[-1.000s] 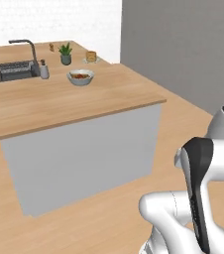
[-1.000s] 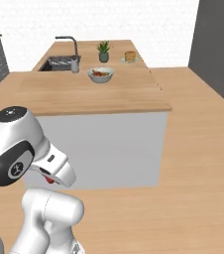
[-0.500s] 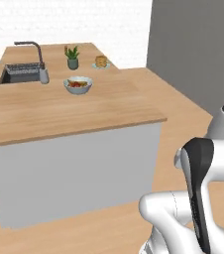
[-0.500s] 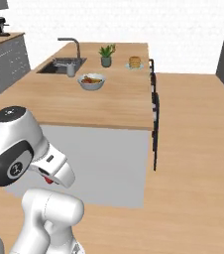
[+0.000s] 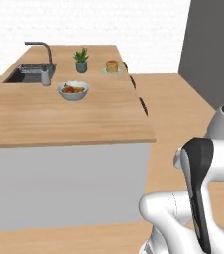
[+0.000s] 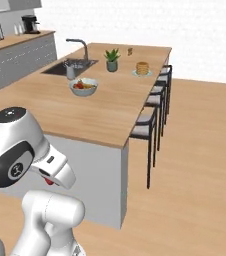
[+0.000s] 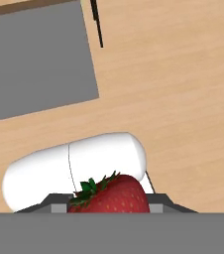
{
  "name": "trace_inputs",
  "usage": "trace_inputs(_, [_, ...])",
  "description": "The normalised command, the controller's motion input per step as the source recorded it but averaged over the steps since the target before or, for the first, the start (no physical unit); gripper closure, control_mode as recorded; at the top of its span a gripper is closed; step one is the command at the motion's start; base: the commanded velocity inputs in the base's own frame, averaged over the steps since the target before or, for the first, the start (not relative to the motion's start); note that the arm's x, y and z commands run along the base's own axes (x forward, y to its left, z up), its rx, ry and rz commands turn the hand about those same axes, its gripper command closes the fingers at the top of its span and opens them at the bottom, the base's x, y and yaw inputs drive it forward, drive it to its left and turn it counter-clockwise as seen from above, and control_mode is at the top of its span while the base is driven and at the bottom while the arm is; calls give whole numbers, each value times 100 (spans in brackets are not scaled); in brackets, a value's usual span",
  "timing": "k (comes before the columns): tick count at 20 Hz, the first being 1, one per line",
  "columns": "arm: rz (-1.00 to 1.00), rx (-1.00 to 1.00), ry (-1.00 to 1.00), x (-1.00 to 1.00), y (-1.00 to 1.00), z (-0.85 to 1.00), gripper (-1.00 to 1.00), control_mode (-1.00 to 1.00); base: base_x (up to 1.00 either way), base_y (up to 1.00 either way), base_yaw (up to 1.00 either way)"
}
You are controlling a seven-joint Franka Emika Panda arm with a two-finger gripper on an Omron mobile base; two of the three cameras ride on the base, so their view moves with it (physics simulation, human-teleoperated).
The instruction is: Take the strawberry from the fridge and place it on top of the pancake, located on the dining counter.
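At six o'clock in the hand view, the pincer (image 7: 110, 211) holds the small red green-capped strawberry (image 7: 111, 194); jolts while driving toward the golden-brown pancake stack (image 6: 142, 68) could dislodge it.

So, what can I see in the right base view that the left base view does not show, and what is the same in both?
Right base view alone: the black-framed stools along the dining counter, full height, and grey wall cabinets with a coffee machine. Left base view alone: a dark grey wall at the far right. Both: the dining counter, sink, white fruit bowl, potted plant, and the pancake on its plate.
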Motion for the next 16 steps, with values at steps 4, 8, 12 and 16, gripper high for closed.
trace_inputs(4, [0, 0, 0, 0, 0, 0, 100, 100, 4, -100, 35])
trace_inputs(8, [0, 0, 0, 0, 0, 0, 100, 100, 18, -100, 35])
trace_inputs(12, [0, 0, 0, 0, 0, 0, 100, 100, 40, -100, 37])
trace_inputs(16, [0, 0, 0, 0, 0, 0, 100, 100, 57, -100, 30])
